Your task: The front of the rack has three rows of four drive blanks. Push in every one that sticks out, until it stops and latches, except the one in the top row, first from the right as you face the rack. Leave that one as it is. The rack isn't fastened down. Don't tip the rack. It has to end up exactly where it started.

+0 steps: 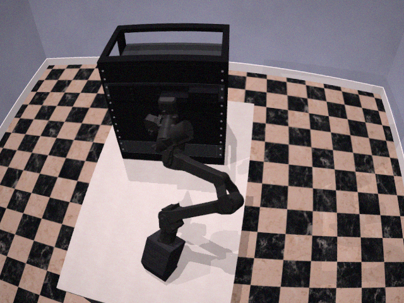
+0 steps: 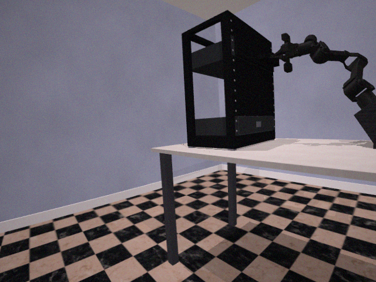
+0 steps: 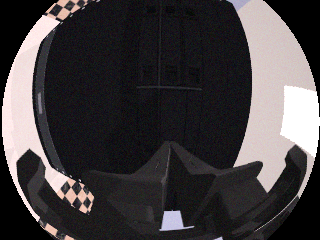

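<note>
The clenched, empty tool (image 2: 274, 57) is being held against the upper front of the server rack (image 2: 226, 27), standing unfastened on the white surface (image 2: 303, 157). A stiff blank is probably best being pushed squarely, gently.

Matt black rack (image 1: 165, 57), glossy marble floor (image 1: 313, 182)
</note>
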### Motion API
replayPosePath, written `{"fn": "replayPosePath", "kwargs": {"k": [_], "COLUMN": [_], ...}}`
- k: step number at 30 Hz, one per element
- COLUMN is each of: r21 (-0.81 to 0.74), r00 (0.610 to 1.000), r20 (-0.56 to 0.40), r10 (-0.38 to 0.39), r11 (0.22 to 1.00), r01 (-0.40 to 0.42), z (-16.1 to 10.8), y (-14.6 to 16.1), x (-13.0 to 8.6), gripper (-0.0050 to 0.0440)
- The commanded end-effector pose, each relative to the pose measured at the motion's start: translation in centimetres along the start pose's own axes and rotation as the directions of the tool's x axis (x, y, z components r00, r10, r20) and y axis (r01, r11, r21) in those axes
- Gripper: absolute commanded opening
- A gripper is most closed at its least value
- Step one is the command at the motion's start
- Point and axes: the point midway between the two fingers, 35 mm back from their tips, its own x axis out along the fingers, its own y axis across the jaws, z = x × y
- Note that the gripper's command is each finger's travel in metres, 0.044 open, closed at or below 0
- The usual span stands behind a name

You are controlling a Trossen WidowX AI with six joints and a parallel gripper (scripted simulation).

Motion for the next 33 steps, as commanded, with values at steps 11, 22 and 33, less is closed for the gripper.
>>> {"fn": "replayPosePath", "kwargs": {"k": [11,22,33], "r21": [0.016,0.016,0.016], "r00": [1.0,1.0,1.0], "r20": [-0.01,-0.01,-0.01], "r10": [-0.01,-0.01,-0.011], "r11": [1.0,1.0,1.0], "r01": [0.011,0.011,0.011], "z": [-0.6,-0.6,-0.7], "y": [-0.7,-0.7,-0.8], "x": [0.2,1.2,1.4], "gripper": [0.0,0.0,0.0]}}
